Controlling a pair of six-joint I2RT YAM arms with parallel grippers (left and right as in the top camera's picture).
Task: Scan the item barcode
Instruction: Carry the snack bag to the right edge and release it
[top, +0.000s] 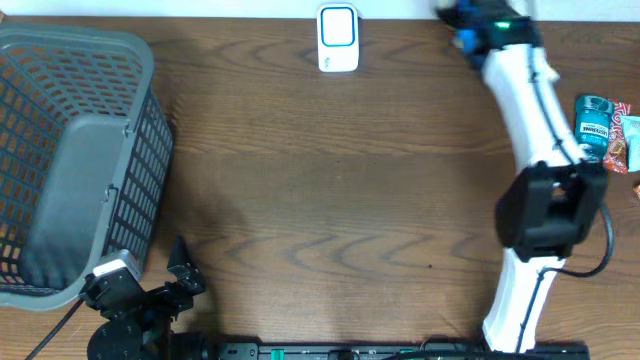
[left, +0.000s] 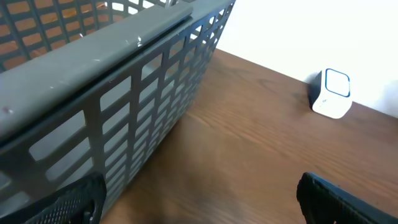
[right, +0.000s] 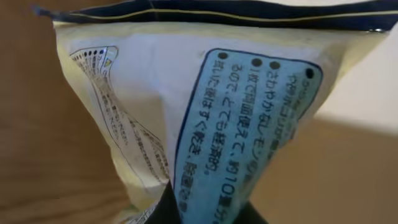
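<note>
To the right of the white blue-fronted scanner (top: 338, 38), the right gripper (right: 211, 214) pinches a pale-yellow printed pouch (right: 137, 112). The left gripper (left: 199, 205) hangs wide open.

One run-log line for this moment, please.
left gripper: open, empty, beside basket | right gripper: shut on pouch, pinching its lower end | scanner: at far table edge, nothing near it
</note>
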